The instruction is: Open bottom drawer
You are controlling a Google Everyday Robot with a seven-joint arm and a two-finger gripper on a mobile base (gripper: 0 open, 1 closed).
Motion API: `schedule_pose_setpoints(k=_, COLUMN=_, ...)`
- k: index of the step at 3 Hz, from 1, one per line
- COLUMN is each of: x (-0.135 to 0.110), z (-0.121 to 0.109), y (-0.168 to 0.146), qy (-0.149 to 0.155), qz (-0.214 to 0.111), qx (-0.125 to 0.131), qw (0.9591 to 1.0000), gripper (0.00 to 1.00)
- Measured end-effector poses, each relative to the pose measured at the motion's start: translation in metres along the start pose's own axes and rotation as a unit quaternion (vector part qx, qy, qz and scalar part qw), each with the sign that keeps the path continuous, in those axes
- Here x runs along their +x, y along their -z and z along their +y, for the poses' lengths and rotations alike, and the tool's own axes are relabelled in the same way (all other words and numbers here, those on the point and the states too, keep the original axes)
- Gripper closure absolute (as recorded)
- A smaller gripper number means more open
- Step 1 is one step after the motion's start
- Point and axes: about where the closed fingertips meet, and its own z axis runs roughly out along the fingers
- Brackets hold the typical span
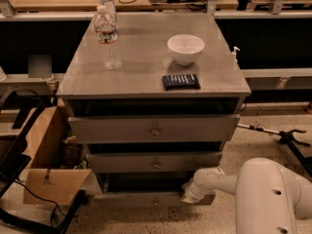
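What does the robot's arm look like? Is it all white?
Mostly, yes. The arm is a fat, smooth, rounded white shell with a couple of small dark dots on it, narrowing to a slimmer white tube. Its end effector, down by the right end of the bottom drawer, looks pale cream. No cables show on it.

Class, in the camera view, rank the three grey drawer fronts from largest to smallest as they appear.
1. top drawer front
2. middle drawer front
3. bottom drawer front, though the steep downward angle may shrink it.
The pincer sits at its right end.
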Motion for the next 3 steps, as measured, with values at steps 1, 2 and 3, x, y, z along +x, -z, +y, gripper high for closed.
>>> schedule_pose_setpoints(k=1, x=0.0, z=0.0, y=0.0, qy=0.0, qz=0.0, qx=0.0, qw=1.0, gripper=0.96)
schedule_pose_setpoints(k=2, x=0.0, z=0.0001, y=-0.0001, qy=0.0, qz=0.0, qx=0.0, qw=1.0, gripper=0.73)
schedule_pose_setpoints(k=3, x=0.0, z=0.0007, y=-0.0007, qy=0.0, qz=0.0, qx=-0.001, qw=1.0, gripper=0.42)
